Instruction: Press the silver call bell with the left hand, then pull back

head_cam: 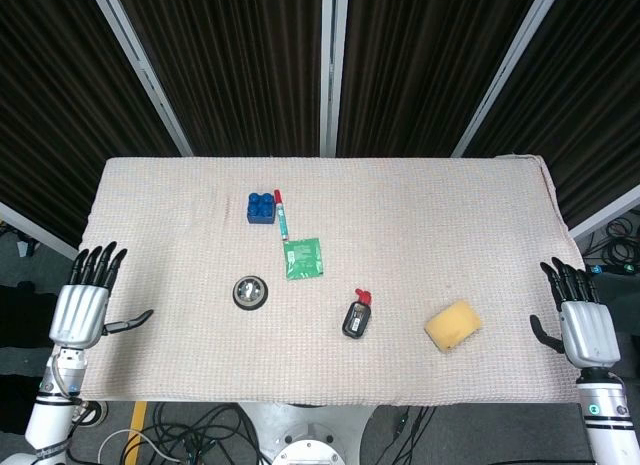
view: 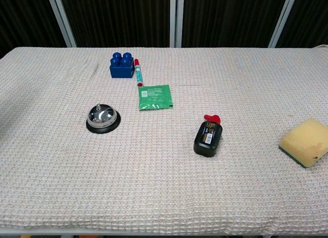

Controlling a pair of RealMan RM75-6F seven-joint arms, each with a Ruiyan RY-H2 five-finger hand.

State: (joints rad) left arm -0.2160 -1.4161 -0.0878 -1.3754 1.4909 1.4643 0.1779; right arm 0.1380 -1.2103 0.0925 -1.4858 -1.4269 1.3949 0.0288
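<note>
The silver call bell (head_cam: 250, 291) (view: 102, 118) on its black base stands left of the table's middle. My left hand (head_cam: 84, 305) hovers at the table's left edge, well to the left of the bell, fingers straight and spread, thumb out, holding nothing. At the right edge my right hand (head_cam: 580, 320) is likewise open and empty. Neither hand appears in the chest view.
A blue toy brick (head_cam: 261, 207) (view: 122, 65) and a red-capped marker (head_cam: 282, 217) (view: 138, 73) lie behind the bell. A green packet (head_cam: 303, 257) (view: 155, 96), a black bottle with red cap (head_cam: 357, 316) (view: 208, 136) and a yellow sponge (head_cam: 453, 325) (view: 306, 142) lie to the right on the white cloth (head_cam: 420, 215).
</note>
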